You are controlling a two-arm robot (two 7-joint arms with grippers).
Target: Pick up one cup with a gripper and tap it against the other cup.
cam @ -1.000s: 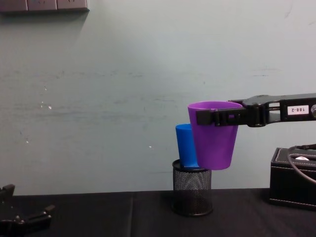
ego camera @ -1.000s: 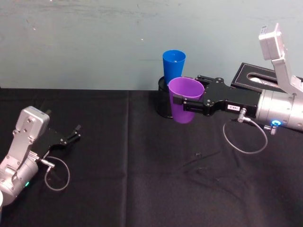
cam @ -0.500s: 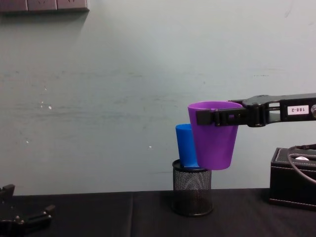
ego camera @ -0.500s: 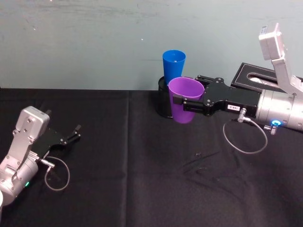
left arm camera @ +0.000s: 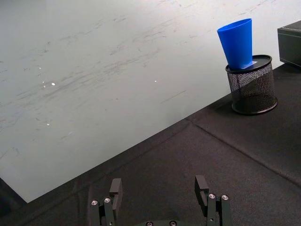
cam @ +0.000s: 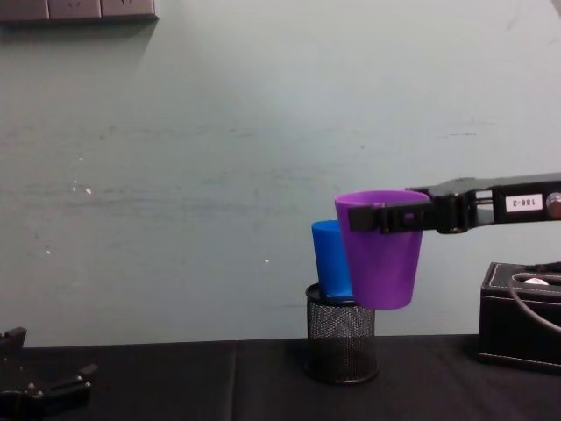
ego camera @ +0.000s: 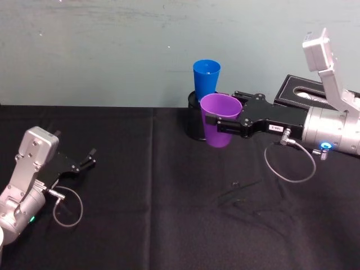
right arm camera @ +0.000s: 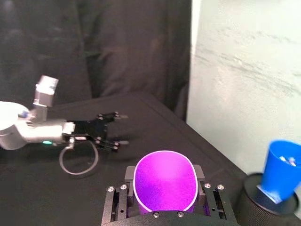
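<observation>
Chest view: right gripper (cam: 364,216) clamps the purple cup (cam: 379,263) at its rim, raised beside the blue cup (cam: 330,259) in the mesh holder (cam: 341,346), ready for tapping. Left gripper (ego camera: 84,160) rests open, near left.

1. The table's (ego camera: 169,214) middle and front were left open.
2. Back centre was blocked by a mesh holder (ego camera: 194,118) with a blue cup (ego camera: 206,76), and a purple cup (ego camera: 219,126) held before it.
3. The right rear was taken by a box (ego camera: 304,90).
</observation>
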